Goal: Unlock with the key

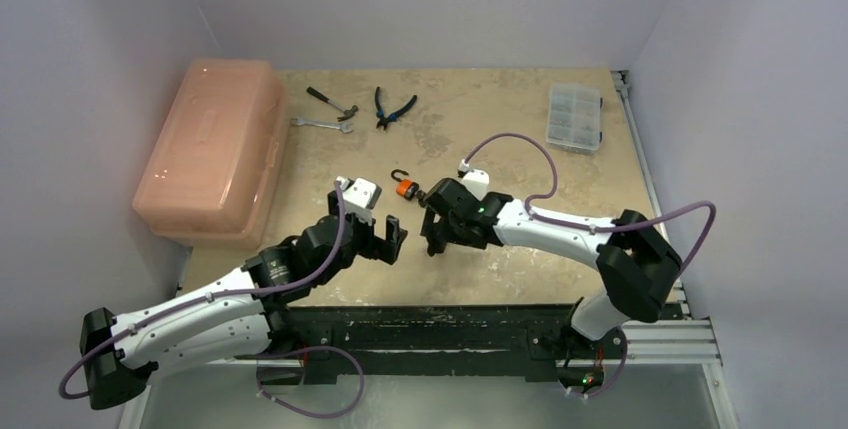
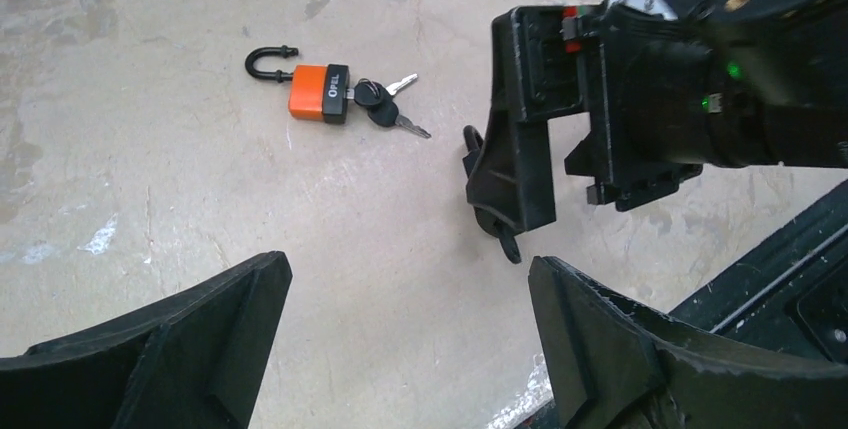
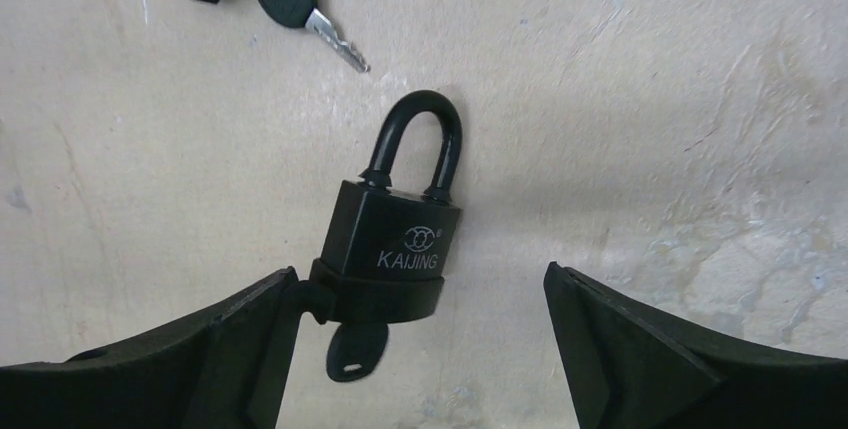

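Observation:
A black padlock (image 3: 398, 239) marked KAIJING lies flat on the table with its shackle (image 3: 415, 144) closed and a black key (image 3: 355, 351) in its underside. My right gripper (image 3: 418, 277) is open above the lock body. My left gripper (image 2: 410, 279) is open and empty, just left of the right gripper (image 2: 560, 149). In the left wrist view the black lock (image 2: 490, 184) shows edge-on below the right fingers. An orange padlock (image 2: 320, 94) with a key bunch (image 2: 385, 107) lies farther back, its shackle open.
A pink plastic box (image 1: 210, 149) stands at the back left. A hammer (image 1: 330, 101), a wrench (image 1: 322, 124) and pliers (image 1: 393, 107) lie at the back. A clear organiser case (image 1: 575, 116) sits at the back right. The two grippers (image 1: 385, 241) (image 1: 432, 232) are close together.

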You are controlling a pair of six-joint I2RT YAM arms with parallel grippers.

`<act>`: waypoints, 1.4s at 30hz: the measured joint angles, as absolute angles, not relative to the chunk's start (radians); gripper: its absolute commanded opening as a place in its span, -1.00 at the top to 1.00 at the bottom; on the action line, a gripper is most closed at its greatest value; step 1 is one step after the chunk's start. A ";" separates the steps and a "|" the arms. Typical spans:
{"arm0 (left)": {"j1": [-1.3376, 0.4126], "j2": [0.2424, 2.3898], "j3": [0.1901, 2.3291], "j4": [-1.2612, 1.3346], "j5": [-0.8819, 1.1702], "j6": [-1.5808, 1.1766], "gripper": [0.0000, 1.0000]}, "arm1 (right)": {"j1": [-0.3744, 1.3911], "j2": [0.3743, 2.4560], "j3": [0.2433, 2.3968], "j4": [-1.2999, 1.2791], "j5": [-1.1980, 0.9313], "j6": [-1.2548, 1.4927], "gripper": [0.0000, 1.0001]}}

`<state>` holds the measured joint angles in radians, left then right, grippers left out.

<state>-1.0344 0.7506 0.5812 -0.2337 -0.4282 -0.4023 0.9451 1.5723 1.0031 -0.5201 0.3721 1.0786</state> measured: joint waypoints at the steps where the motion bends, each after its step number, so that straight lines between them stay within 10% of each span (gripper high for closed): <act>1: -1.034 0.760 0.588 -0.234 -0.437 -0.410 -0.97 | 0.936 1.560 0.998 -0.514 0.371 1.072 -0.98; 28: -1.034 0.999 0.647 -0.215 -0.435 -0.443 -0.82 | 0.805 1.353 0.907 -0.374 0.227 0.936 -0.98; 42: -1.034 1.572 1.007 -0.360 -0.411 -0.418 -0.81 | 0.628 1.136 0.851 -0.524 0.299 0.934 -0.98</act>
